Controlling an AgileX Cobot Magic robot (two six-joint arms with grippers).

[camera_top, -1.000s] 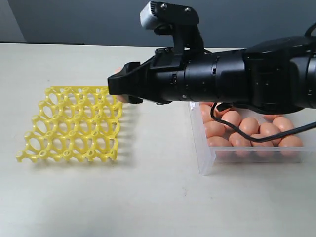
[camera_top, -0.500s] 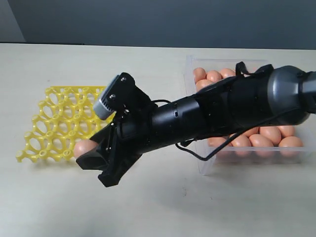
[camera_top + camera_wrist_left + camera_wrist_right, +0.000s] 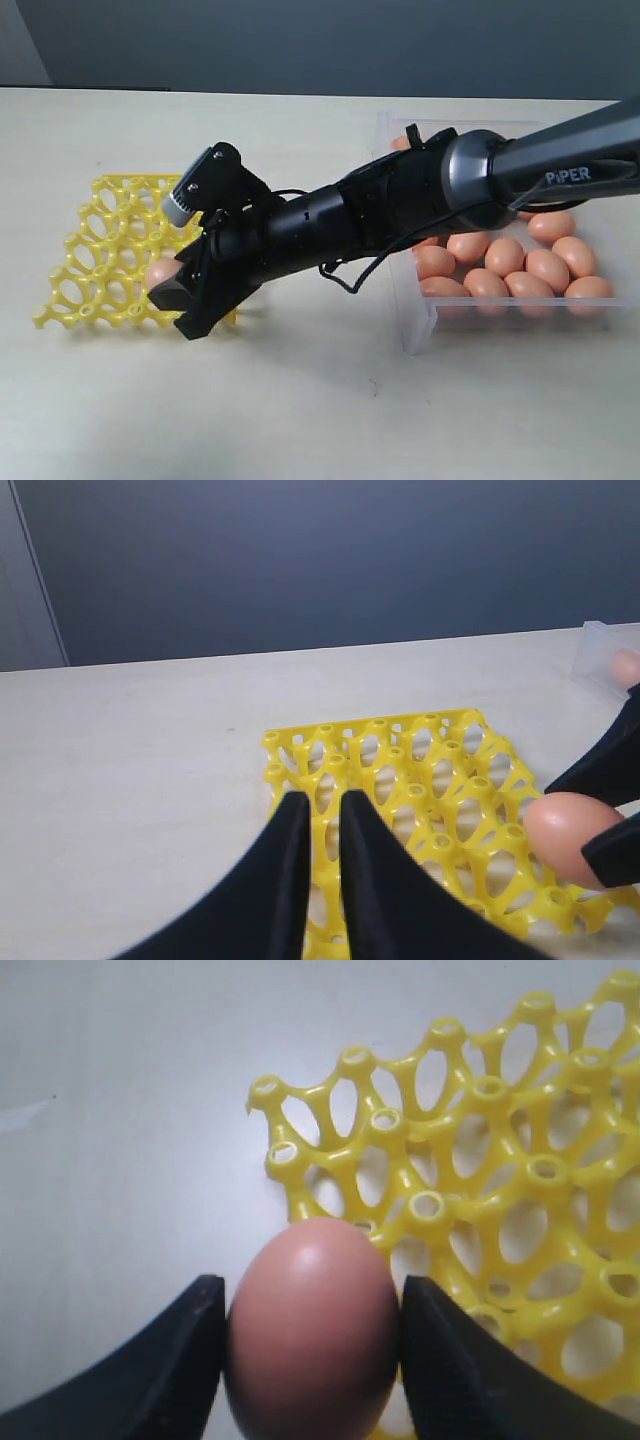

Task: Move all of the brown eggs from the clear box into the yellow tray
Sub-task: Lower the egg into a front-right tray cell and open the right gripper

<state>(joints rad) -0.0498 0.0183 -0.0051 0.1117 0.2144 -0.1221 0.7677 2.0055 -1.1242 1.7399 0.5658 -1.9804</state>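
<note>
Egg clamped in right gripper — over yellow tray.

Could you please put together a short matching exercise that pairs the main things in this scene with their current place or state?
Column one:
1. right gripper
2. bright yellow plastic lattice egg tray
3. shallow clear plastic box
4. left gripper

Column two:
A. holds many smooth brown oval eggs
B. jaws nearly together, holding nothing
C. clamped on one brown egg over the tray's edge
D. every visible cup unfilled

Pairs: 1-C, 2-D, 3-A, 4-B
</note>
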